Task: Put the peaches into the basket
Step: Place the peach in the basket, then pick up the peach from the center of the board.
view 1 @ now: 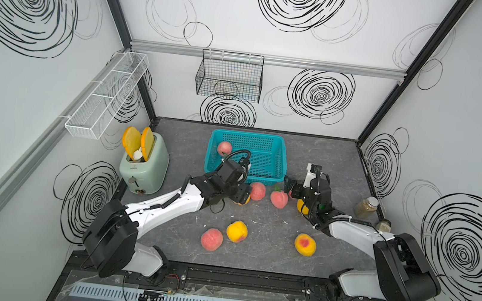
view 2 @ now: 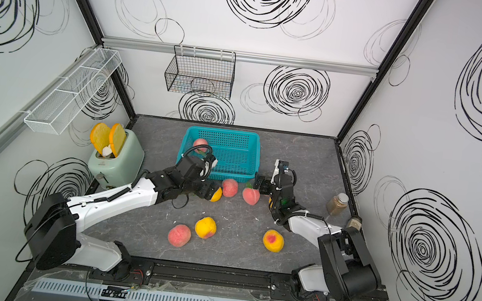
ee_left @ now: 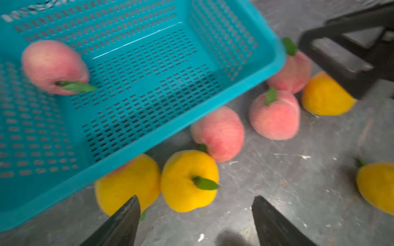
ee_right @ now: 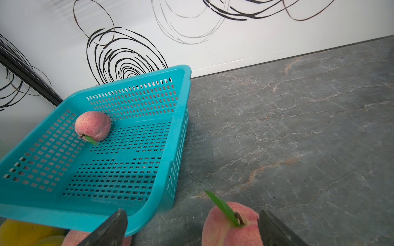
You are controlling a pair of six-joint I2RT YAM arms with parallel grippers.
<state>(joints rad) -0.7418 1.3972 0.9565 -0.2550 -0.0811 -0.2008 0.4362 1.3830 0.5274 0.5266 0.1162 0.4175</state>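
Top views miss what your left wrist view shows: a yellow round toy peach (ee_left: pixel 128 183) under the turquoise perforated plastic basket (ee_left: pixel 275 61) rim, behind the left arm (view 1: pixel 183 200). Left gripper (ee_left: pixel 195 197), right gripper (ee_right: pixel 191 212): spread, empty.

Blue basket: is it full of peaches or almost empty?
Almost empty. One pink peach lies on the floor of the basket near a corner; the rest of the perforated floor is bare.

One peach (view 1: pixel 224 148) in basket (view 1: pixel 248 134); other peaches (view 1: pixel 257 191) before basket on table (view 1: pixel 267 254); toaster (view 1: pixel 145 166) left, jars (view 1: pixel 366 206) right.

Both top views look down; both wrist views closely share basket (ee_right: pixel 181 119).
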